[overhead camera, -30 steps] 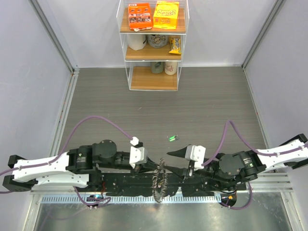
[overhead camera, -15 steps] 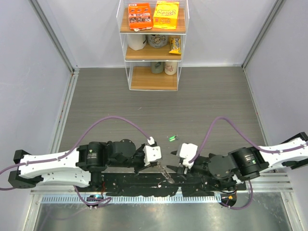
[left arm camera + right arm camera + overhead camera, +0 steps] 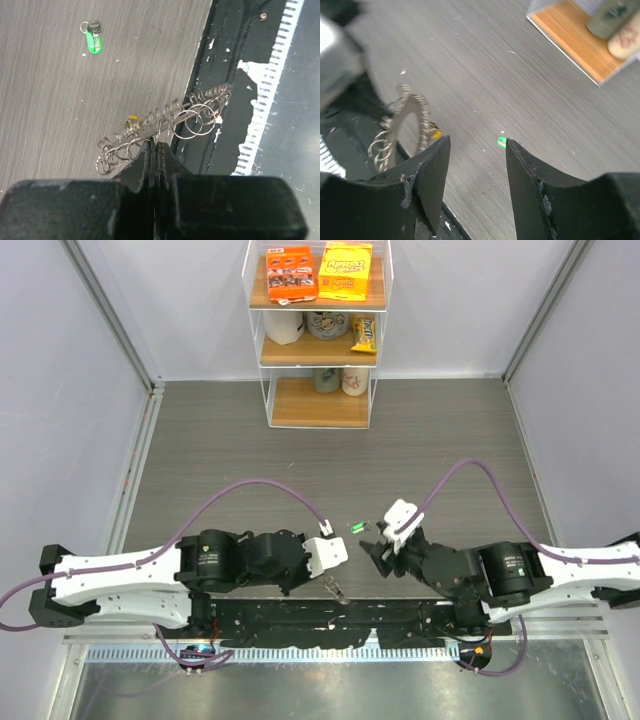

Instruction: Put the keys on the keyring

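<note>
The left pincer (image 3: 154,146) is clenched on the keyring (image 3: 165,122), which hangs over the near edge of the tabletop (image 3: 250,440). The right pincer (image 3: 477,144) is released, its jaws apart. The green key (image 3: 501,142) lies flat just beyond it, framed in the gap, long axis roughly left to right. The right arm is the nearer, so I reckon the pick falls to it.
</note>
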{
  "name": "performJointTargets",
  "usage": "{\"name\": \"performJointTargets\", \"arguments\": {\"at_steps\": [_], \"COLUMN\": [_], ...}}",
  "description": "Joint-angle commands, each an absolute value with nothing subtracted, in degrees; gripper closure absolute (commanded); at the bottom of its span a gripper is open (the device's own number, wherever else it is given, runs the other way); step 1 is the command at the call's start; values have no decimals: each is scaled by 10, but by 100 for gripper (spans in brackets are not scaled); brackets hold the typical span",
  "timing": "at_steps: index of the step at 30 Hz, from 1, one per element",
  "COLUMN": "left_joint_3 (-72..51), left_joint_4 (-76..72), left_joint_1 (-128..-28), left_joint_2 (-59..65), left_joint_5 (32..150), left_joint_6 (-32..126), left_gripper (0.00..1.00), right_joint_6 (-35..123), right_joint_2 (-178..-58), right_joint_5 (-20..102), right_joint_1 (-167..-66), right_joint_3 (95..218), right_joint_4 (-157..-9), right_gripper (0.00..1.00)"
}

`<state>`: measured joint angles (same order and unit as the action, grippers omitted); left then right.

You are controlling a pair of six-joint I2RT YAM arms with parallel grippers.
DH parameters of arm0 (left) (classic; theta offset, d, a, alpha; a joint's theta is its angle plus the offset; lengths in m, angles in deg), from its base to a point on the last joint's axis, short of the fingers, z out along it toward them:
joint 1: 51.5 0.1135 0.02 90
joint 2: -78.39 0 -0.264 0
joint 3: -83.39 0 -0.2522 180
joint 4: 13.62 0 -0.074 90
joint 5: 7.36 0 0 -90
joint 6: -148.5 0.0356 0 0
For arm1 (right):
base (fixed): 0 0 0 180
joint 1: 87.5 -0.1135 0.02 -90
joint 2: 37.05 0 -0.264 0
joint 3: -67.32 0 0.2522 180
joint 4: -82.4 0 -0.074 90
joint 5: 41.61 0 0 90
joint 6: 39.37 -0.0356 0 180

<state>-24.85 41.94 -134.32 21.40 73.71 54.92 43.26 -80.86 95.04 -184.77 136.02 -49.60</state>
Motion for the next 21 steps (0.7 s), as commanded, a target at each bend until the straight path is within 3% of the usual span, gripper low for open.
{"name": "performJointTargets", "arguments": {"at_steps": [1,8,21], "left_joint_3": [-211,-183,-153], "left_joint_4": [432,472,507], "left_joint_1": [-1346,-1346,-1346], "left_joint_2": [212,190,160], "left_joint_5": [688,642,595], "left_joint_6": [528,515,506], "left_gripper": [100,100,100], "right_joint_6": [340,292,280], "right_joint_2": [-800,-844,-993], "right_joint_5": [918,796,704], "right_joint_1": [-1732,-1563,-1441], "right_joint_3": [1335,1292,1235], "right_joint_4": [-498,-512,-592], "right_gripper": [47,44,42]}}
